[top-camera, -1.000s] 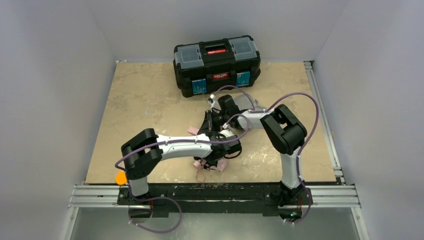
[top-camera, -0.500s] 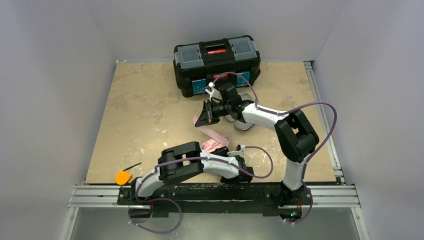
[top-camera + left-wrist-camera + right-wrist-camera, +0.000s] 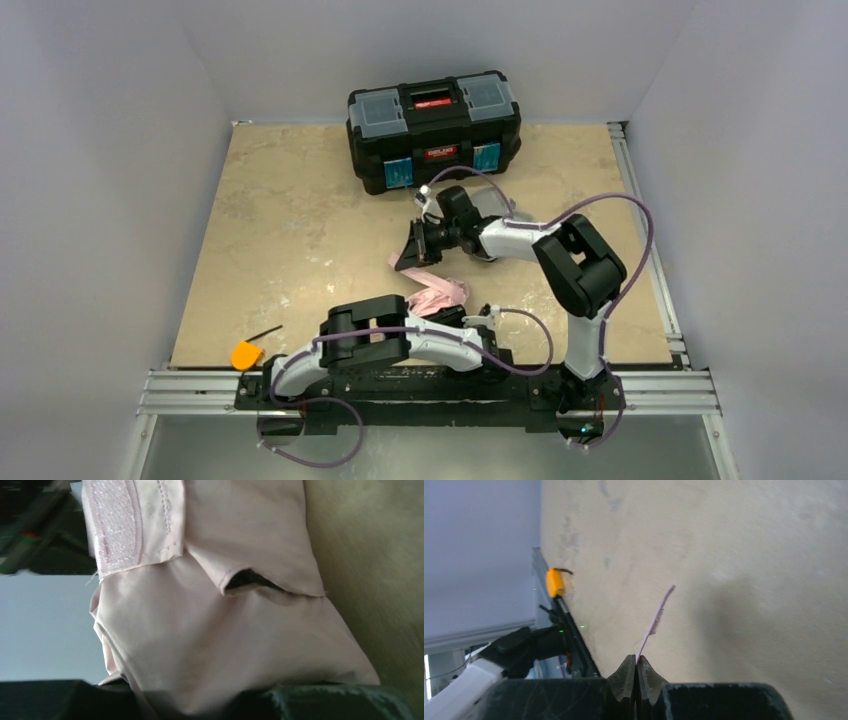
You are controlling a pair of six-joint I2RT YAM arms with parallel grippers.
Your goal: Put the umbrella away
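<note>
The umbrella [image 3: 438,296] lay bunched on the table [image 3: 290,220] near the front edge, and it looked soft, light and floppy. The right gripper [image 3: 636,672] was pinched fully shut on its strap [image 3: 655,617], which would likely trail rather than lift the bundle. The left gripper [image 3: 450,316] appeared partly closed round the folded fabric. The firmer hold would be across the bundle, over the shaft.

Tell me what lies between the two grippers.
The umbrella: strap pinched by the right gripper, fabric gripped by the left gripper, seen in the top view.
</note>
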